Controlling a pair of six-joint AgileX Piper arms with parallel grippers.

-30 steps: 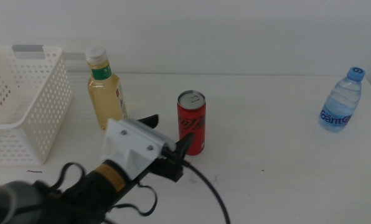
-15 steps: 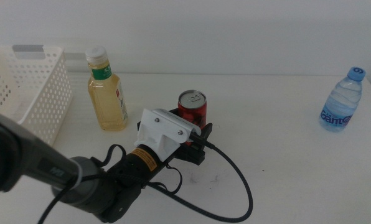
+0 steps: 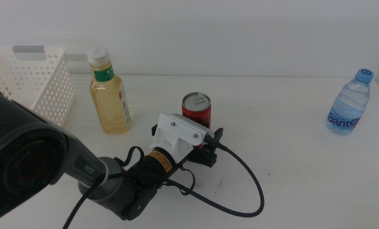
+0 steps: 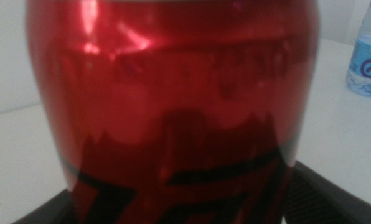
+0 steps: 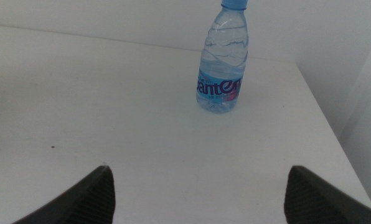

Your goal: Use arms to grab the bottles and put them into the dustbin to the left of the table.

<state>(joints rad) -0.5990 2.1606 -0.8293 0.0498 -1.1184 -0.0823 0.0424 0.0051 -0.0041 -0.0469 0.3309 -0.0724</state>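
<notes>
Since 1 s ago left gripper (image 3: pixel 205 137) has slid fwd to the upright red can (image 3: pixel 196 111) mid-counter, fingers spread either side of it, not yet pinching; right gripper (image 5: pixel 198 186) waits, fingers apart.

The left gripper (image 3: pixel 205 137) sits low on the counter (image 3: pixel 285 165) with the red can (image 3: pixel 196 109) between its jaws, which stand on either side of the can. The yellow bottle (image 3: pixel 109 93) stands upright between the can and the dustbin (image 3: pixel 46 95), blocking a straight low path to the dustbin; a bare strip of counter separates bottle from can. The left arm's black cable (image 3: pixel 247 191) loops across the counter in front of the can. The water bottle (image 5: pixel 223 62) stands well apart near the counter's right edge, with open counter before the right gripper (image 5: pixel 198 193), whose jaws stand spread.
</notes>
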